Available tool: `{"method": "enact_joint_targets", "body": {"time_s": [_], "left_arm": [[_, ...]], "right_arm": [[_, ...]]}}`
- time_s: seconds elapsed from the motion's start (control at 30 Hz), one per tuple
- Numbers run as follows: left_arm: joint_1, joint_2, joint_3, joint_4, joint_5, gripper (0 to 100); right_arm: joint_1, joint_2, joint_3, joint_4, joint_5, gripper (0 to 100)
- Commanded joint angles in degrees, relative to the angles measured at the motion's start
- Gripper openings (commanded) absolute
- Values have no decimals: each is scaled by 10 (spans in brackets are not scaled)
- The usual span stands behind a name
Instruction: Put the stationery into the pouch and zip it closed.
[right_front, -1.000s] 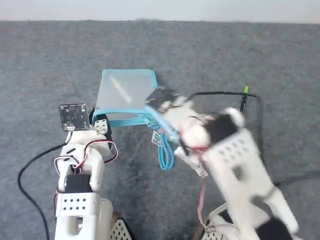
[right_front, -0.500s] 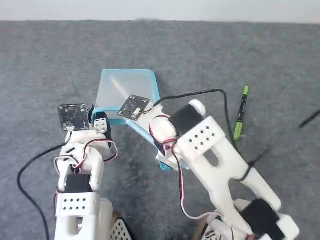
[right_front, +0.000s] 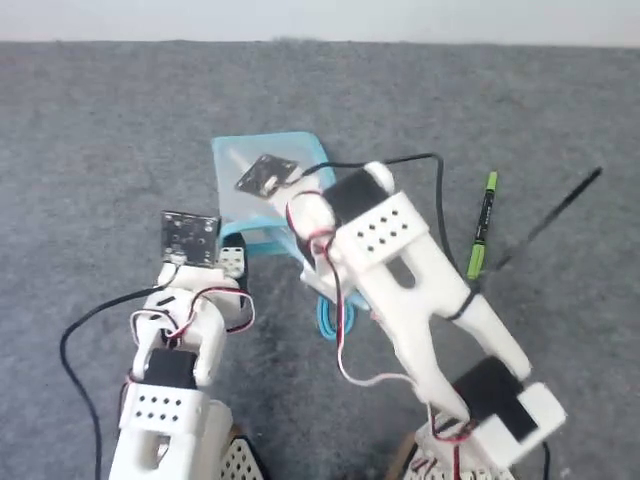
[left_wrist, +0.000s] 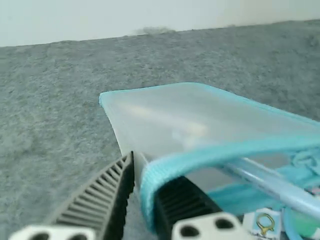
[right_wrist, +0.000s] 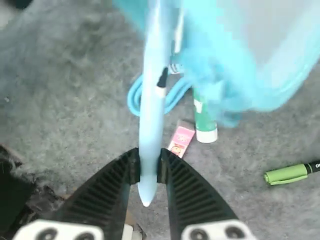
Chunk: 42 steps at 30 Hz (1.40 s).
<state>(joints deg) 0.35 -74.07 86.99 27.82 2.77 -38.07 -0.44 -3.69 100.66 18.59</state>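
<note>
The translucent pouch (right_front: 232, 190) with cyan trim lies at the table's middle, its mouth toward the arms. My left gripper (left_wrist: 145, 172) is shut on the pouch's cyan rim band (left_wrist: 200, 157), holding the mouth up. My right gripper (right_wrist: 149, 167) is shut on a light blue pen (right_wrist: 151, 100), whose far end reaches the pouch (right_wrist: 270, 45) mouth. In the left wrist view the light blue pen (left_wrist: 270, 184) slants into the opening. A green pen (right_front: 482, 225) lies on the table to the right, apart from both arms.
A cyan cord loop (right_front: 328, 318) trails from the pouch toward the arms. Beneath the right gripper lie a green-and-white stick (right_wrist: 204, 120) and a pink eraser (right_wrist: 181, 140). Grey carpet (right_front: 90, 130) spreads on all sides. A black cable (right_front: 545, 215) hangs at the right.
The right arm swung left with the light blue pen and now stands over the pouch mouth. The left arm and the pouch shifted a little to the right.
</note>
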Motion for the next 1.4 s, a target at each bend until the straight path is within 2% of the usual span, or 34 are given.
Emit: {"method": "enact_joint_targets", "body": {"time_s": [0.0, 0.23, 0.4, 0.53, 0.8, 0.97, 1.1, 1.23, 1.37], "left_arm": [[23, -6, -7, -11, -24, 12], [82, -5, 3, -11, -30, 12], [89, -5, 3, -10, -30, 12], [89, -5, 3, -10, -30, 12], [83, -5, 3, -10, -28, 12], [43, -9, -1, -11, -6, 12], [6, -9, -8, -11, 1, 12], [-33, -9, -16, -12, 31, 12], [-95, -9, -34, -11, 64, 12]], "right_arm": [[34, 7, -50, 23, -9, 7], [53, 23, -120, 22, -33, 7], [52, 23, -161, 20, -55, 9], [31, 23, -165, -1, -38, 13], [12, 15, -167, 3, -32, 205], [13, 1, -167, 14, -32, 199], [22, -73, -164, 15, -31, 199], [78, -151, -125, 15, -17, 199], [132, -187, -12, -1, 6, 199]]}}
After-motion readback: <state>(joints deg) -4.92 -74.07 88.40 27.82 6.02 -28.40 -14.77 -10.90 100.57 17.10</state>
